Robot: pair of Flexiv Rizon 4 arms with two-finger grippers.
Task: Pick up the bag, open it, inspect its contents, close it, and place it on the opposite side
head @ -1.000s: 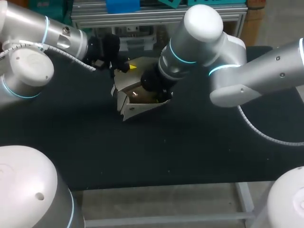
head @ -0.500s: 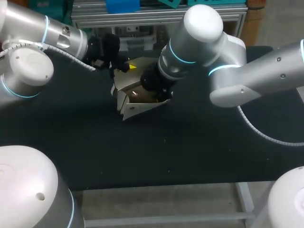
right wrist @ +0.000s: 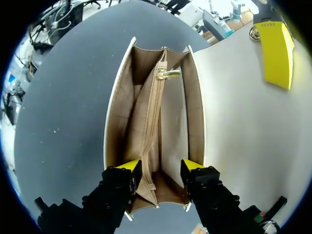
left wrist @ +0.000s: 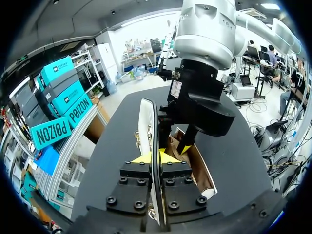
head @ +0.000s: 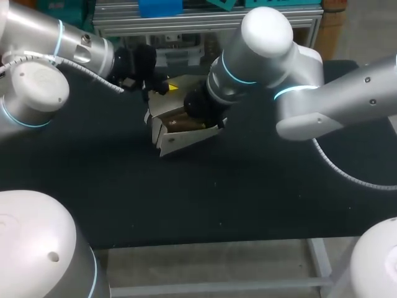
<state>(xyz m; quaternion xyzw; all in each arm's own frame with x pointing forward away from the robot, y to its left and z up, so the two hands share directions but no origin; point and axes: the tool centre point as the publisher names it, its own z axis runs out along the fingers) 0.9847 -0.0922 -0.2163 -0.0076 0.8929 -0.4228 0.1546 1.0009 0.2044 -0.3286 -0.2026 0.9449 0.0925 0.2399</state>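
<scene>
The left arm [head: 74, 53] comes in over the back of the black counter [head: 186, 198]. Its claw [left wrist: 155, 158] is clamped tight on the edge of the bag's white flap [left wrist: 146, 122], which stands upright and edge-on between the yellow tips.

The bag [head: 180, 139] sits on the counter near the back, about midway across. Its mouth faces up and is held wide, showing a tan lining. A zip divider [right wrist: 155, 112] with a gold pull [right wrist: 165, 73] runs down the middle of the inside. The long axis lies roughly side to side across the counter, the right end a little further back; the divider runs along it, straight away from the right claw.

The right arm [head: 322, 102] reaches in past the middle, and its wrist hangs over the bag, hiding much of the mouth from above. The right claw [right wrist: 161, 165] is spread – one tip on each side of the divider, gripping nothing. From the left wrist it stands directly ahead, blocking most of the interior.
</scene>
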